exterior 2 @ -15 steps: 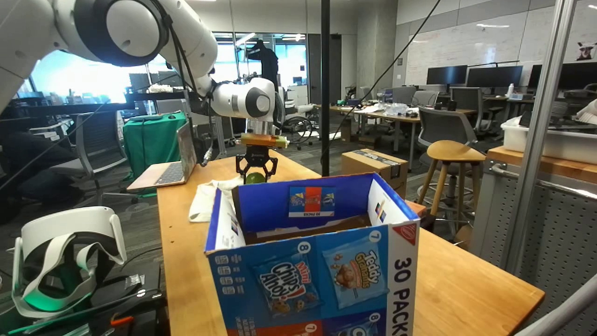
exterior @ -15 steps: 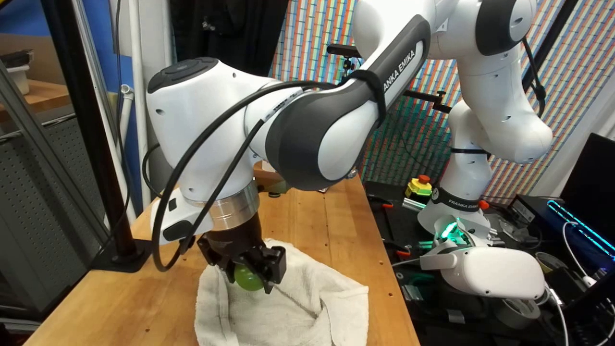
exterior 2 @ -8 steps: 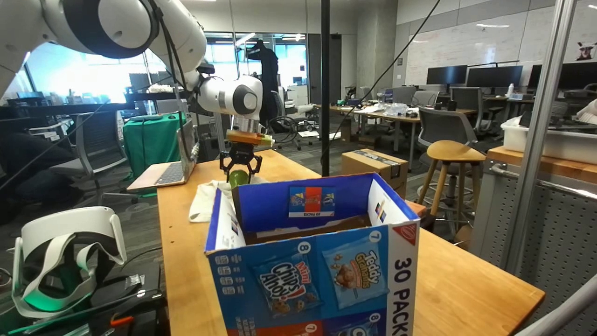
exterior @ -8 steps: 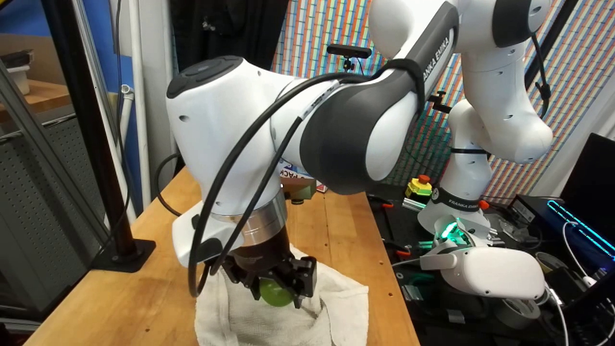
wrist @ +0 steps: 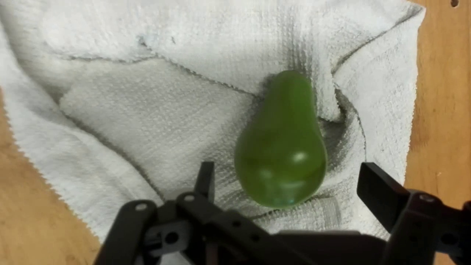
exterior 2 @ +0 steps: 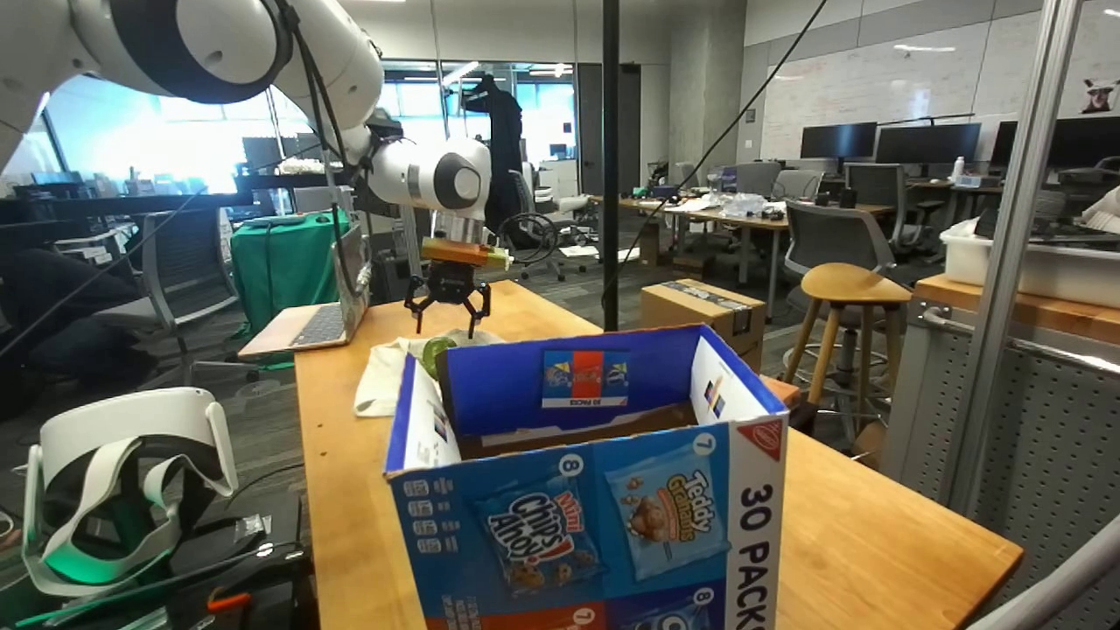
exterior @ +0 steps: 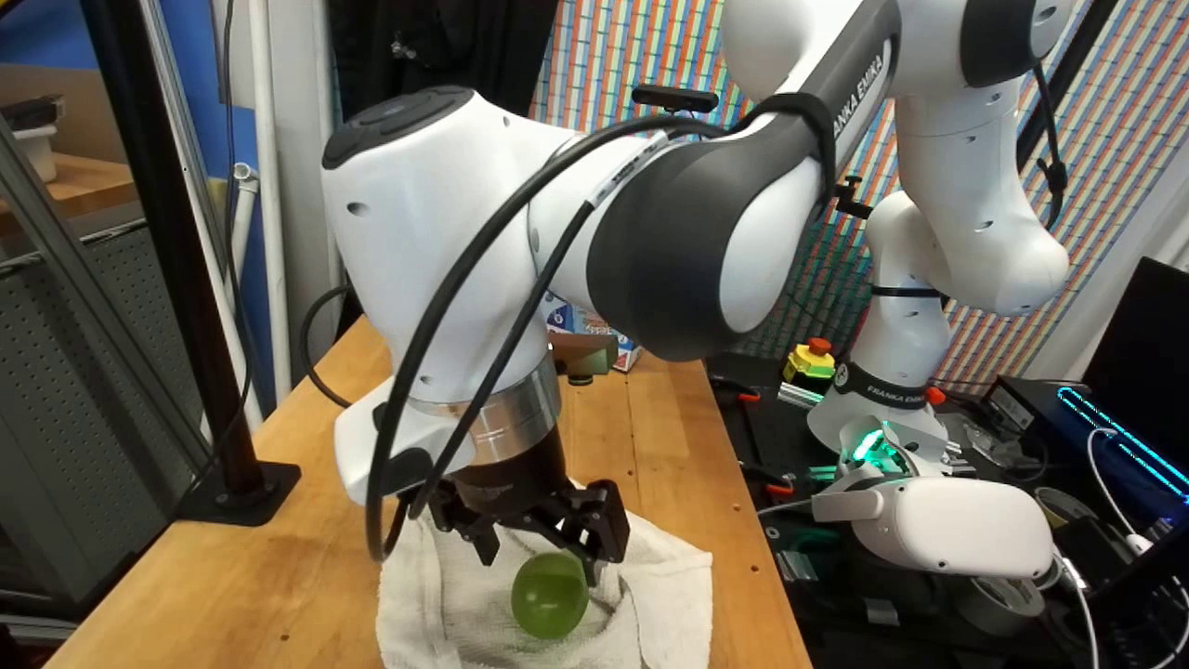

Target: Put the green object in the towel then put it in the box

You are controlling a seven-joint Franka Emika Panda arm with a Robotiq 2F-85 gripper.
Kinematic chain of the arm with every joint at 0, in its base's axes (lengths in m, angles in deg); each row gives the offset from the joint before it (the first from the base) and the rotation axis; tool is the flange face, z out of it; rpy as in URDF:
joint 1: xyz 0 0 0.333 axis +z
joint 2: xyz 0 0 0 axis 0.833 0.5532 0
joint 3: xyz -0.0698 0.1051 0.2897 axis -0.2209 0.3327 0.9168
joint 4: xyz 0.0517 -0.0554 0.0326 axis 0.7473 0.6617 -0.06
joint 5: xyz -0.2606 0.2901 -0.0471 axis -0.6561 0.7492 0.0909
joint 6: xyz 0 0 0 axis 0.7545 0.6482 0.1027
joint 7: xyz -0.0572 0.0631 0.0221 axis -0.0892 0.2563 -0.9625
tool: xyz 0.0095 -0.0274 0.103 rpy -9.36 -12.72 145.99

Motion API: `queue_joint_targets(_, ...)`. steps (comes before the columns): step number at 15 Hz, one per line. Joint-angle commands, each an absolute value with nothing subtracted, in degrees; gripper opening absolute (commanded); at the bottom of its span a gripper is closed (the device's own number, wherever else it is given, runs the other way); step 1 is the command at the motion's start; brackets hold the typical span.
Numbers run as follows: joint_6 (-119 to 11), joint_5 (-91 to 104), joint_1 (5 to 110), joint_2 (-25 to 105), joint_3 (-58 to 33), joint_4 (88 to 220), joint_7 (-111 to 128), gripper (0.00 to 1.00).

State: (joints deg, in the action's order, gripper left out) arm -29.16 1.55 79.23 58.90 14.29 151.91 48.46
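The pear (wrist: 281,147) lies on its side on the towel (wrist: 147,95), its narrow end toward the top of the wrist view. The tool (exterior 2: 446,330) hangs above its round end with fingers wide, one to each side; in the wrist view, towel shows between each finger and the pear, which lies loose. In an exterior view one fingertip overlaps the pear's edge, and from that angle I can't fairly say how near the two are. The towel sits in soft folds on the wooden counter (exterior: 288,595), some of its edges turned over. The box (exterior 2: 586,490) stands on the same counter, open at the top; in an exterior view its far corner covers part of the pear and of the towel, and its near rim hides some of its inside. A laptop (exterior 2: 319,325) stands open by the counter's edge, beyond the towel. A white headset (exterior: 971,528) shows in both exterior views, beside the counter.
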Motion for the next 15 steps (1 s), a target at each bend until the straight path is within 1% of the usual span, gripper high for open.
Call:
queue_joint_targets(1, -30.3, 0.0, 77.1, 55.0, 11.5, 153.3, 48.5, 1.00)
queue_joint_targets(6, -37.5, -4.8, 73.6, 51.6, 7.1, 155.0, 47.9, 1.00)
queue_joint_targets(10, -45.2, -3.6, 71.8, 51.2, 6.0, 156.9, 44.9, 1.00)
queue_joint_targets(15, -44.7, -3.7, 71.6, 53.9, 5.9, 157.3, 43.4, 1.00)
